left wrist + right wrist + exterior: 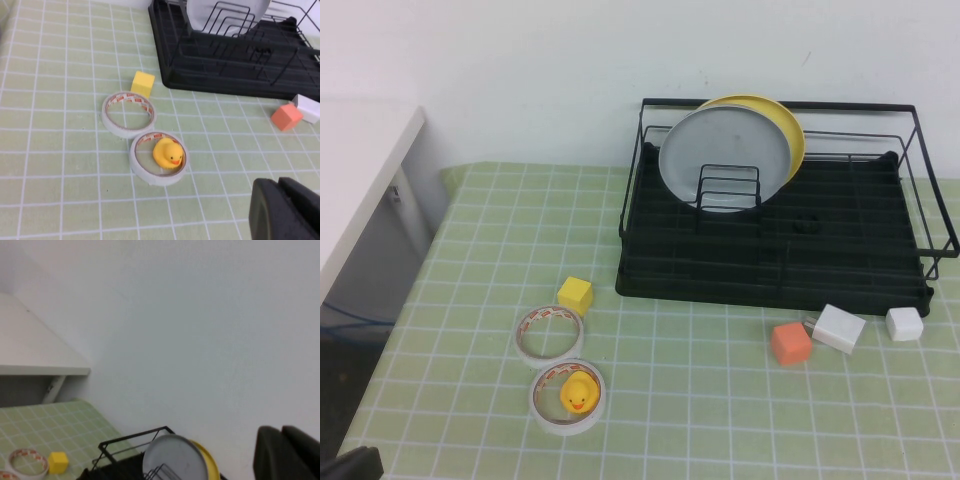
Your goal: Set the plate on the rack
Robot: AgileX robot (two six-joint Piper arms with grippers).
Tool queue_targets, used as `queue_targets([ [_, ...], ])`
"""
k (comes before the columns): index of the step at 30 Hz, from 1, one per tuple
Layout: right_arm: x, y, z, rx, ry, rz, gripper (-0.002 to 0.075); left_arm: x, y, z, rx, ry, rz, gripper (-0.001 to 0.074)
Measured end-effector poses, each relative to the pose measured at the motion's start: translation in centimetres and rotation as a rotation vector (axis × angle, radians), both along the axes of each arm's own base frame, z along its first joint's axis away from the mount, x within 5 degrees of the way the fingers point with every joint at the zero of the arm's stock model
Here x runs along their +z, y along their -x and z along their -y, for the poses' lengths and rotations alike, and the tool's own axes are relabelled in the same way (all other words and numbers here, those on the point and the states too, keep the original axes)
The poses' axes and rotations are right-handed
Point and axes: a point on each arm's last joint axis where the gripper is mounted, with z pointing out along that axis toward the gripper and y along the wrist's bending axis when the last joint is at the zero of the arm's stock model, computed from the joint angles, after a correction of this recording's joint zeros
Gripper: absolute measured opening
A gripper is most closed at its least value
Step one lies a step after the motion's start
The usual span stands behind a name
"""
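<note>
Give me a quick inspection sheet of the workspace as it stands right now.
Surface: table with a green checked cloth.
Job's things: grey plate stands upright in the dividers of the black rack, in front of a yellow plate.
Clutter: yellow cube; two tape rolls, the nearer one with a rubber duck inside; orange block; white block; white cube.
Grippers: left gripper hangs above the table's near edge, holding nothing; right gripper is raised, facing the wall, away from the rack.
Cables: blue cable on the floor at left.
Surroundings: white wall; white shelf at left.
</note>
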Motion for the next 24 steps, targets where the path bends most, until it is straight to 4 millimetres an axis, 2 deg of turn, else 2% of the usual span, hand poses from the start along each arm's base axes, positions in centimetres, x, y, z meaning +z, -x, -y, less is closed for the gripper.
queue_targets([
  [7, -5.0, -0.3, 0.9, -0.113, -0.056, 0.005, 0.0011, -0.2, 0.1, 0.0, -0.009, -0.010, -0.024, -0.0001],
  [10, -7.6, -1.7, 1.7, -0.202, -0.091, 0.005, 0.0011, -0.3, 0.1, 0.0, -0.010, -0.012, -0.030, -0.0001],
  [14, -12.6, -3.7, 2.5, -0.314, -0.192, -0.160, 0.0011, -0.3, 0.2, 0.0, -0.011, -0.013, -0.034, -0.0001],
  [17, -15.8, -4.3, 3.4, -0.450, -0.226, -0.279, 0.0011, -0.3, 0.2, 0.0, -0.012, -0.014, -0.035, -0.0001],
  [20, -17.8, -4.5, 4.3, -0.568, -0.234, -0.332, 0.0011, -0.3, 0.2, 0.0, -0.012, -0.014, -0.035, -0.0001],
  [24, -19.5, -4.6, 4.9, -0.646, -0.268, -0.385, 0.0011, -0.3, 0.2, 0.0, -0.012, -0.014, -0.035, -0.0001],
])
